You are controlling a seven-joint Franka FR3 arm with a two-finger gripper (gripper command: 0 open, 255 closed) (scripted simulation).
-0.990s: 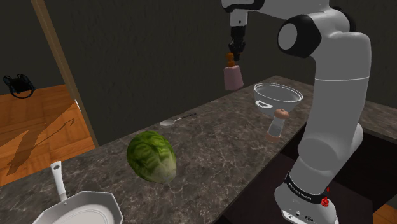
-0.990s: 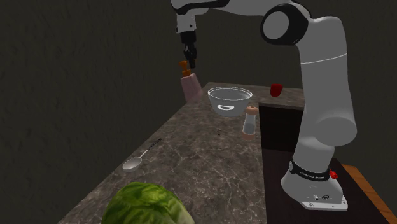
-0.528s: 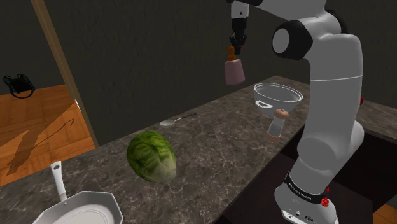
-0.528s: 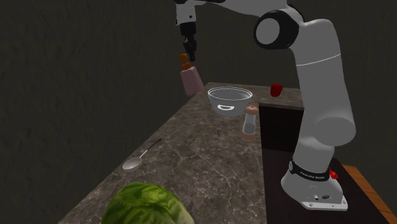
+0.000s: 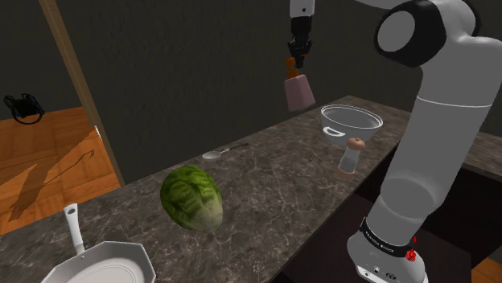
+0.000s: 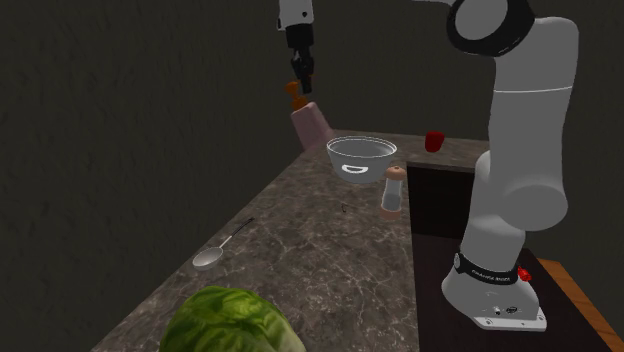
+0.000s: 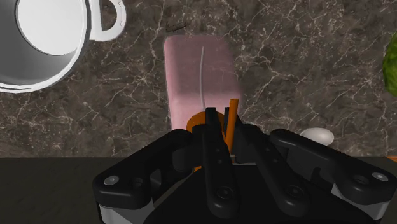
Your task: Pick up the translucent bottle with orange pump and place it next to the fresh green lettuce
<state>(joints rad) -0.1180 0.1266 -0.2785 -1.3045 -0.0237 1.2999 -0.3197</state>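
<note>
The black hand is gripping the pump bottle by its orange pump; in the wrist view the two fingers are pinching the pump between them. The bottle's pale pink, translucent body is hanging below the hand, tilting a little, well clear of the dark marbled worktop and high over its far end. In the shoulder view it is hanging above and just left of a white handled bowl, which is sitting on the worktop. A small shaker with a brown cap is standing upright near the bowl, on the side closer to the arm's stand. A metal spoon is lying flat on the worktop, between the bowl and the green lettuce. The lettuce is resting on the worktop well apart from the bottle, toward the shoulder view's lower left. A white pan is sitting in front of the lettuce at that view's bottom edge. In the second exterior view a small red thing is sitting behind the bowl.
</note>
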